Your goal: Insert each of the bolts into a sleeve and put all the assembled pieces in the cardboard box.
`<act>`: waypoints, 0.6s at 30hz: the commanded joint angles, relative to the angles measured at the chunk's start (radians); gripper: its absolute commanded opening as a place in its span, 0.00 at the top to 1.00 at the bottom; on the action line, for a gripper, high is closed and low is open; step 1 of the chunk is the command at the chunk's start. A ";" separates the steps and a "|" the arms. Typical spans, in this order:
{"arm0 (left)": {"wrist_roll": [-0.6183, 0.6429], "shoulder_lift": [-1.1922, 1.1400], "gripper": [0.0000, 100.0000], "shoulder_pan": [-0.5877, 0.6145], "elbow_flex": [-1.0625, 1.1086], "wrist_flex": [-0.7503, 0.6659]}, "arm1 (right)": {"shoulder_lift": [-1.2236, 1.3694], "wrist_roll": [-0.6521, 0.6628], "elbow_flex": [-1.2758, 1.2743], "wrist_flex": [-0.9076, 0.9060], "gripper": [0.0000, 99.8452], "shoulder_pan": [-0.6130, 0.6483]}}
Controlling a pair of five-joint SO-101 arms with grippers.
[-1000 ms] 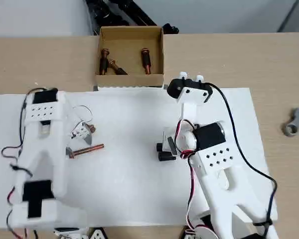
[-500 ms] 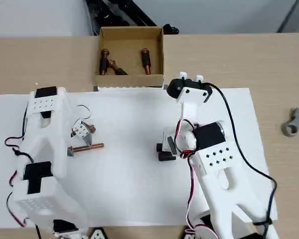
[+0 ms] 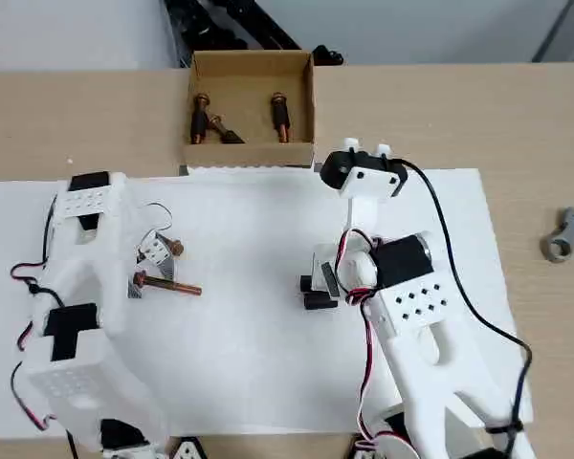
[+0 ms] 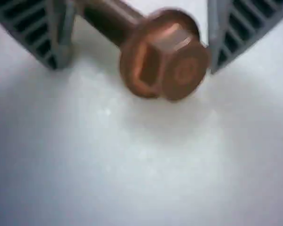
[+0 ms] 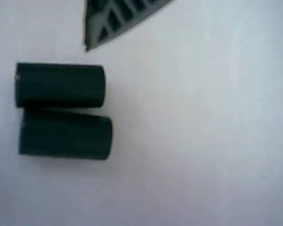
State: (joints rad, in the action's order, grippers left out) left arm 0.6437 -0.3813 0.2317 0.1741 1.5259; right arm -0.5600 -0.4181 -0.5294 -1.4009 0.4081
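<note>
Left tool (image 3: 145, 272) down at the white sheet (image 3: 249, 363), jaws apart. One ribbed grey fingertip (image 4: 37, 28) stands on each side of a bolt (image 4: 165, 61), with a gap showing beside the head on one side only. Left arm (image 3: 77, 287) is folded up on itself, white shell, red and black cables (image 3: 24, 277) looping off it. It sits well out in front of the cardboard box (image 3: 252, 153), off toward the box's left corner.

Right tool (image 3: 325, 273) is low over the sheet, in front of the box's right corner and well apart from it; open or closed, I cannot tell. Right arm (image 3: 416, 306) stretches back from there, away from the box.

Bolt: copper-coloured, hexagonal flanged head, plain shank. It lies flat on the sheet in front of the box, head at the left tool, shank pointing toward the right arm.

Two black sleeves (image 5: 60, 85) are short cylinders lying side by side, touching along their lengths, just beside the right tool on the sheet.

Three assembled pieces (image 3: 280, 117) lie inside the box, two toward its left wall, one toward its right.

Counter (image 3: 459, 105) is pale wood with the white sheet over it; the box sits at the sheet's far edge. A small grey part (image 3: 565, 234) lies on bare wood, far to the box's right.
</note>
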 commanded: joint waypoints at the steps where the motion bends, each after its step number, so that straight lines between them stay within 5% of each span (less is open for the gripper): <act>1: 0.003 -0.061 0.81 -0.005 0.002 -0.046 | -0.021 -0.011 -0.002 0.013 0.66 0.004; 8: -0.103 -0.051 1.00 -0.009 -0.108 0.023 | -0.021 -0.011 -0.002 0.010 0.66 0.004; 18: -0.120 -0.052 0.99 -0.005 -0.298 0.149 | -0.021 -0.011 -0.002 0.005 0.66 0.004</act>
State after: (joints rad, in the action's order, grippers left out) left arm 0.5317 -0.4442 0.2225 -0.0499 1.6441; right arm -0.5600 -0.4181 -0.5294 -1.4009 0.4097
